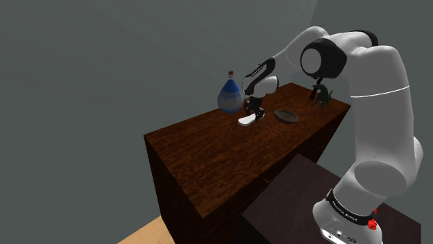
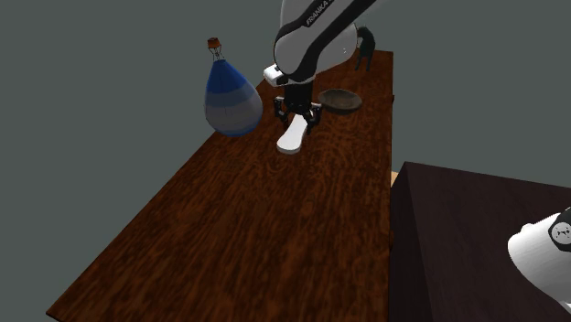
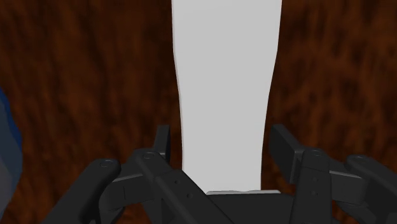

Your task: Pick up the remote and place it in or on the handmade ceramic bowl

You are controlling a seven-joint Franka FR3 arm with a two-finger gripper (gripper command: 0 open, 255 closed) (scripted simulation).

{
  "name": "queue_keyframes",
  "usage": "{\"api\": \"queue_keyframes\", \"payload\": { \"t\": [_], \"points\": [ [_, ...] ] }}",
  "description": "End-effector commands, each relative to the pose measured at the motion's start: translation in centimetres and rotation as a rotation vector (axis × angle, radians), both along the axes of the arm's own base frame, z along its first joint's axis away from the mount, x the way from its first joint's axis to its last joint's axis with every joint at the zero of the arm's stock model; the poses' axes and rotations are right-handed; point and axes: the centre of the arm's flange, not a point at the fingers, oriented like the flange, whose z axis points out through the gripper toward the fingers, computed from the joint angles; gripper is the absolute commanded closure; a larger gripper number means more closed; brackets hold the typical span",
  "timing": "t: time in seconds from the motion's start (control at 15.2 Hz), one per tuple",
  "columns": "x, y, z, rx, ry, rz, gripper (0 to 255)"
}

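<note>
The remote [image 3: 222, 83] is a plain white, flat, elongated thing lying on the dark wooden cabinet top [image 1: 208, 152]. My black gripper [image 3: 222, 147] is down over its far end, open. One finger stands on each side of the remote with a narrow gap, so neither touches it. In the shoulder view the gripper [image 1: 254, 111] sits just above the remote [image 1: 246, 122]. The second exterior view has the gripper [image 2: 298, 113] over the remote [image 2: 293, 137]. The bowl [image 1: 286, 116] [image 2: 339, 98] is a shallow dark brown dish a short way beyond the remote.
A blue teardrop vase [image 1: 230, 97] [image 2: 231, 99] with a small stopper stands close beside the gripper, its blue edge [image 3: 7, 146] near one finger. A small dark figurine [image 1: 320, 96] [image 2: 366, 46] stands at the cabinet's far end. My dark stand [image 2: 476, 247] adjoins the cabinet.
</note>
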Motion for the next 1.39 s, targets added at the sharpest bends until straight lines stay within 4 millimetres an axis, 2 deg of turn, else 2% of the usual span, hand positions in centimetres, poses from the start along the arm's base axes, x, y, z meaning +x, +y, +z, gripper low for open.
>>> {"api": "queue_keyframes", "payload": {
  "t": [0.0, 0.73, 1.32],
  "points": [
    [-0.1, 0.0, 1.1, 0.0, 0.0, 0.0, 255],
    [-0.1, 0.0, 6.9, 0.0, 0.0, 0.0, 255],
    [-4.8, -10.9, 7.1, 0.0, 0.0, 0.0, 255]
  ]
}}
